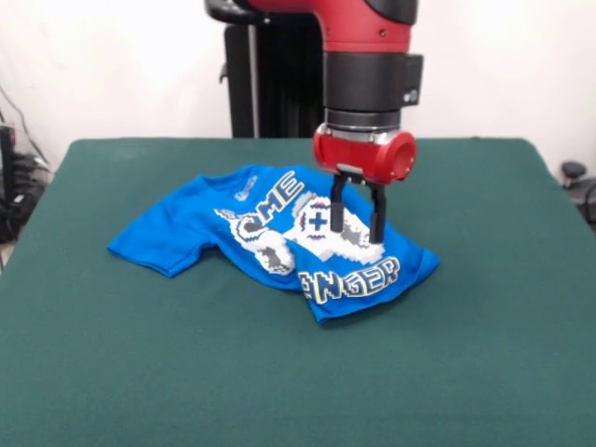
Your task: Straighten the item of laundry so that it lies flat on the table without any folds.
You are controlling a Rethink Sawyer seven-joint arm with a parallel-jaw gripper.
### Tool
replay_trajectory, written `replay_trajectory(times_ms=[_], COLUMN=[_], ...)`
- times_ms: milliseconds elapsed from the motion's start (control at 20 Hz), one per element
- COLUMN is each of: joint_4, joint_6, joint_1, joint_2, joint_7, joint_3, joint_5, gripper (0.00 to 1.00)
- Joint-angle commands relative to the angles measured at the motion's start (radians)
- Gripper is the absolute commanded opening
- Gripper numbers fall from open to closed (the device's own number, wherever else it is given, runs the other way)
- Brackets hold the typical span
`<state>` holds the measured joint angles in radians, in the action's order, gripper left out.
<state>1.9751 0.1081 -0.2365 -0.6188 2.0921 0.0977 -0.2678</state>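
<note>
A bright blue T-shirt [233, 223] with a white pixel controller print and yellow-white lettering lies crumpled near the middle of the dark green table [298, 372]. One sleeve spreads out to the left, while the right part is bunched and folded over, so the lettering is broken up. My gripper [356, 233] points down at a slight tilt over the right part of the shirt. Its two black fingers [377, 212] stand apart, with their tips over the controller print, well above the cloth. The gripper is open and no cloth is pinched between the fingers.
Green table surface surrounds the shirt on all sides, widest toward the front edge. Cables and dark equipment [14, 177] sit off the table's left side, and a small dark object [575, 172] beyond its right edge.
</note>
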Motion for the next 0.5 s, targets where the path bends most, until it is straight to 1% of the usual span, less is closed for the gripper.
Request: replay_trajectory(times_ms=[50, 250, 500], joint_4=[0.051, 0.057, 0.059], joint_6=[0.080, 0.081, 0.077], joint_1=[0.042, 0.091, 0.116], joint_2=[0.076, 0.062, 0.089], joint_7=[0.324, 0.331, 0.307], joint_3=[0.058, 0.030, 0.018], joint_5=[-0.100, -0.149, -0.171], gripper=[1.00, 1.00, 1.00])
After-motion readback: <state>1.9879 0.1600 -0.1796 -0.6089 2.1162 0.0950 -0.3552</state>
